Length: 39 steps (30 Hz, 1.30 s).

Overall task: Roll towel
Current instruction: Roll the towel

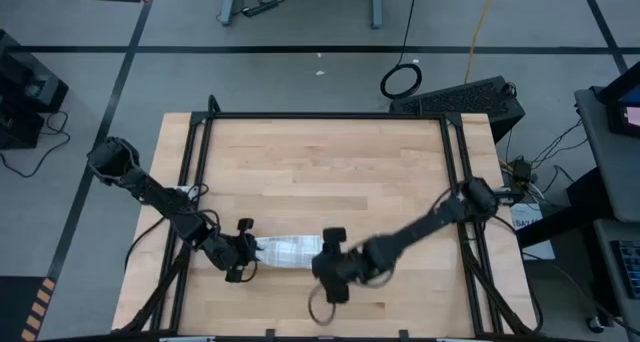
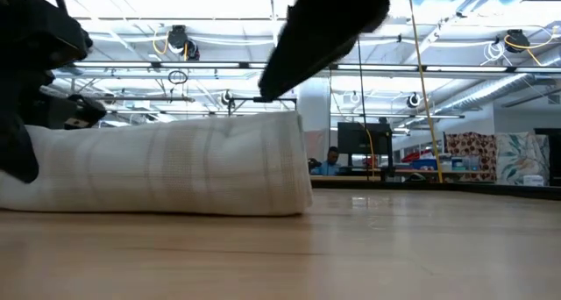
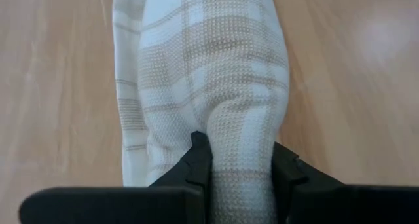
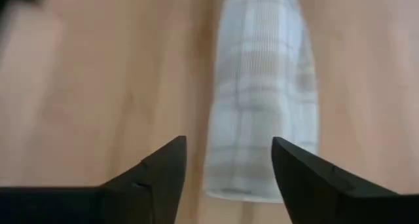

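Robotics laboratory or industrial test hall. Wooden table in a black frame on grey floor with taped lines; loose cables; exposed ceiling ducts and strip lighting; monitors beyond.

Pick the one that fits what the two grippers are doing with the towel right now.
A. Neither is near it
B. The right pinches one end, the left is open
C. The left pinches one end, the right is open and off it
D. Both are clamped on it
C: the left gripper has a fold of the towel squeezed between its fingers, while the right gripper stands open, short of the towel's other end.
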{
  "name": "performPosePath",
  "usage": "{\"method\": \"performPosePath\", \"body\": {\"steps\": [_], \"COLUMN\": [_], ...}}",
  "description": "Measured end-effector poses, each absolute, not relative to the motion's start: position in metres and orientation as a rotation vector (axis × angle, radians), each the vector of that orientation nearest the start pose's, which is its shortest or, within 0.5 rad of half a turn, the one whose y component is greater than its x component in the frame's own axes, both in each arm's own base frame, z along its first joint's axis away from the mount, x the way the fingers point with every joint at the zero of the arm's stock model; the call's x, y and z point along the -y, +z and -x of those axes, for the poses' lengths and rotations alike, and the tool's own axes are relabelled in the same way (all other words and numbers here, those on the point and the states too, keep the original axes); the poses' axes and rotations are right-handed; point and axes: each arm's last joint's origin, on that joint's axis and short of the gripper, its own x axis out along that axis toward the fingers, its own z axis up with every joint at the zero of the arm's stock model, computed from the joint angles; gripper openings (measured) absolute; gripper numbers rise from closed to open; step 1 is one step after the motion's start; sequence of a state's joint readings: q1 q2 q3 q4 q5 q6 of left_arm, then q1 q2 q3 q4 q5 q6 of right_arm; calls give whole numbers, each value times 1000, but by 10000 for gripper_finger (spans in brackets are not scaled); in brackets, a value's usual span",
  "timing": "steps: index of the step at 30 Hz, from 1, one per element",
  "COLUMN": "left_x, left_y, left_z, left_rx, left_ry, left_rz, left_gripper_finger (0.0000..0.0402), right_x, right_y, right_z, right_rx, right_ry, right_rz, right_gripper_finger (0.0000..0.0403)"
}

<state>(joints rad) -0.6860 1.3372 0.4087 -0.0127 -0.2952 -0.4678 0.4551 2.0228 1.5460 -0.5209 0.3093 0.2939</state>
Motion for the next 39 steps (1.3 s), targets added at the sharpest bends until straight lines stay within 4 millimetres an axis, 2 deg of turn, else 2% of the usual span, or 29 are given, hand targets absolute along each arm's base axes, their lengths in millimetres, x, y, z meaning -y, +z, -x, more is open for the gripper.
{"method": "performPosePath", "body": {"steps": [6,9,12,18,22,32,35,39], "left_x": [121,118,116,113,113,114,115,111], "left_y": [123,123,123,122,122,126,137,164], "left_z": [-172,-175,-176,-178,-178,-178,-175,-165], "left_rx": [-934,-945,-951,-963,-963,-968,-993,-1021], "left_ry": [-172,-184,-182,-190,-189,-198,-275,-331], "left_rz": [94,122,136,154,153,186,225,273], "left_gripper_finger": [76,76,76,76,80,212,242,268], "right_x": [-224,-230,-224,-194,-172,-105,-86,-63], "right_y": [180,168,158,151,150,150,151,151], "right_z": [-374,-374,-380,-396,-407,-431,-437,-441], "right_rx": [-850,-827,-846,-900,-960,-1102,-1114,-1118], "right_ry": [-158,-209,-222,-261,-206,27,102,165], "right_rz": [329,397,428,400,320,-73,-162,-257], "right_gripper_finger": [254,264,264,245,233,226,226,226]}}
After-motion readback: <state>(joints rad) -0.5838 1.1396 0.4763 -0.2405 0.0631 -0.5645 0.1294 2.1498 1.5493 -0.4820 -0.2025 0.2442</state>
